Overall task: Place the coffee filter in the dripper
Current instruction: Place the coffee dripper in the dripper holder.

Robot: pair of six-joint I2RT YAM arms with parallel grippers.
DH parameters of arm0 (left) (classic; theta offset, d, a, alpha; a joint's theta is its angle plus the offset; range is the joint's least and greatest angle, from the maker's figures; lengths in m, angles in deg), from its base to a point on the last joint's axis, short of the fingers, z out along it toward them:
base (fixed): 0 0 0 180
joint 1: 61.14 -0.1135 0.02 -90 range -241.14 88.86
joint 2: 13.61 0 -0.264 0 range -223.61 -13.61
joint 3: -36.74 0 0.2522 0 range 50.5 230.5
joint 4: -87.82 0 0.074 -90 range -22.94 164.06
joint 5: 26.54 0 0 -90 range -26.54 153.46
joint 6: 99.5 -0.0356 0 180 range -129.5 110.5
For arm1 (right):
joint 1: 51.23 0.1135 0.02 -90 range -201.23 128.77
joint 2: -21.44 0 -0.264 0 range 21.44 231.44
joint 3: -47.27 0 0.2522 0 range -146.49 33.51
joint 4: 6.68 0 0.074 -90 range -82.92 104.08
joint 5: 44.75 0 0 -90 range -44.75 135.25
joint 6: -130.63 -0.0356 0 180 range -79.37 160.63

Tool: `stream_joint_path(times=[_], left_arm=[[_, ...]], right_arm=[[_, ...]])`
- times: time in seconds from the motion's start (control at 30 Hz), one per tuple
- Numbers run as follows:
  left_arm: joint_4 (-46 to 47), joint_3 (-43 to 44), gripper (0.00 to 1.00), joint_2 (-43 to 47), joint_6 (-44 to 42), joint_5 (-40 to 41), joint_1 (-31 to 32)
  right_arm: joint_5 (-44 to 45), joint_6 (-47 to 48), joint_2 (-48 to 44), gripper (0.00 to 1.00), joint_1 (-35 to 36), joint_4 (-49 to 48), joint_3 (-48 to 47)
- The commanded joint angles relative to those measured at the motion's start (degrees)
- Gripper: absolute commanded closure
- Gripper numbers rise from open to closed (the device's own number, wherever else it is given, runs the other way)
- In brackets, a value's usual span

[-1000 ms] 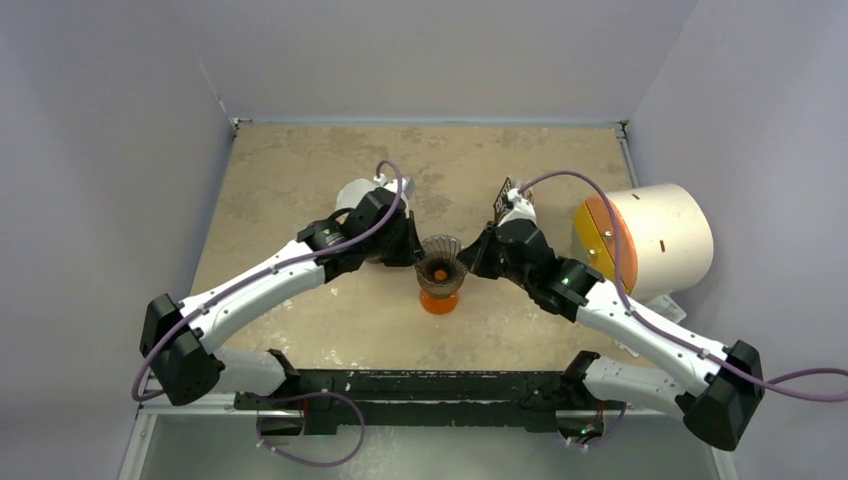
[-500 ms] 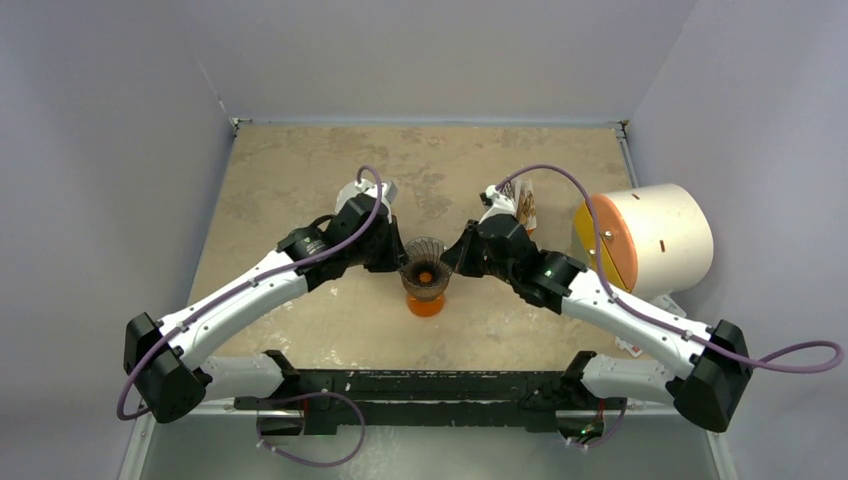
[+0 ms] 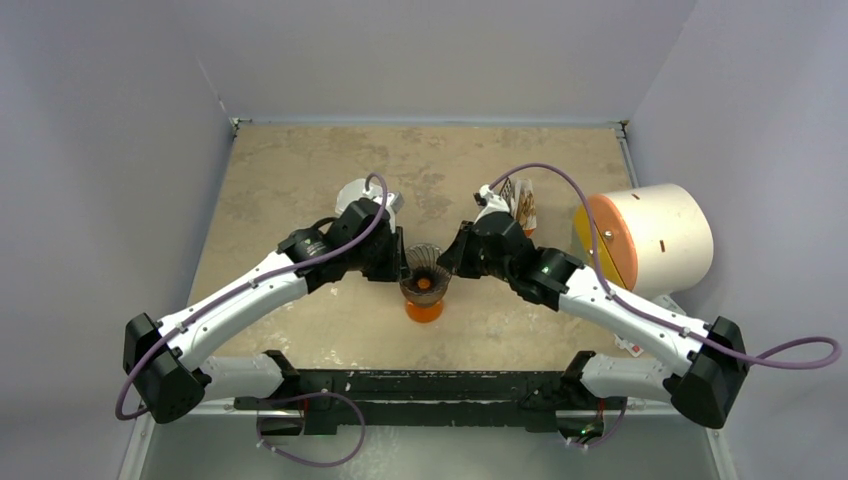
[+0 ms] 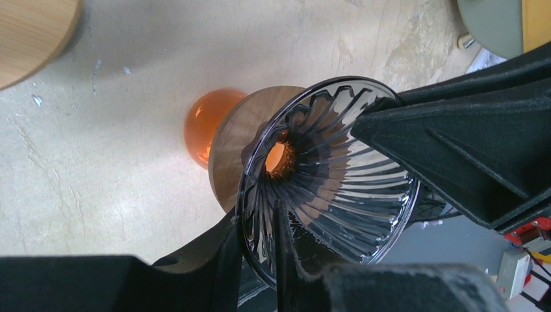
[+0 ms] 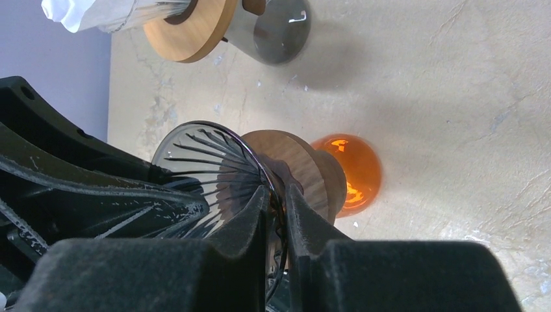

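**Item: dripper** (image 3: pixel 424 272). Clear ribbed glass cone with a wooden collar (image 5: pixel 295 166), seated on an orange base (image 3: pixel 424 308).
- Position: directly between the two hands, with fingers at opposite sides of its rim.
- Contents: none. The orange base shows through the open throat.

**Item: left hand** (image 4: pixel 260 224). Opening on the dripper, one finger inside the cone and one outside, the rim between them.

**Item: right hand** (image 5: pixel 278 195). Opening on the far side of the same rim in the same manner.

**Item: coffee filter** (image 5: pixel 97 12). White paper, judged to be the filter, bunched on a wood-topped stand.
- Position: past the left hand, on the side away from the arm bases and well apart from the dripper.
- Neither hand touches it.

**Change over the last second:**
- Both hands have drawn the dripper toward the arm bases and a little to the left, the grip now loosening.
- The right hand has pulled back off a small brown-and-white item (image 3: pixel 518 205), which now shows just beyond that hand on the worktop (image 3: pixel 300 170).
- Whether the orange base is resting on the worktop or lifted clear of it cannot be told.

**Meaning for the task:**
- Judged to be a repositioning step only; the filter has not been picked up and placement has not begun.
- Both hands are taken up with the dripper, so one will likely have to let go to fetch the filter.
- The other hand could keep the cone steady meanwhile.
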Motion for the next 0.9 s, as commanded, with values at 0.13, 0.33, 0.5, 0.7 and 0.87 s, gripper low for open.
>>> stream_joint_path(times=[0.13,0.33,0.5,0.7,0.87], left_arm=[[-2.77,3.35,0.75,0.45,-1.58,-6.06,1.76],[-4.04,4.71,0.68,0.37,-2.10,-5.27,1.81],[-5.57,6.11,0.62,0.34,-2.72,-3.90,1.71],[-7.52,7.91,0.54,0.21,-3.56,-2.48,1.68],[-10.72,9.91,0.47,0.86,-5.39,1.19,1.45]], right_arm=[[-1.86,0.26,1.75,0.76,0.82,6.48,-2.19],[-1.67,0.81,1.00,0.68,0.82,6.80,-3.17],[-1.06,1.72,0.12,0.65,0.80,7.79,-4.79],[0.48,2.19,-1.09,0.54,0.82,9.93,-6.79],[2.61,4.48,-2.60,0.52,0.82,13.68,-9.43]])
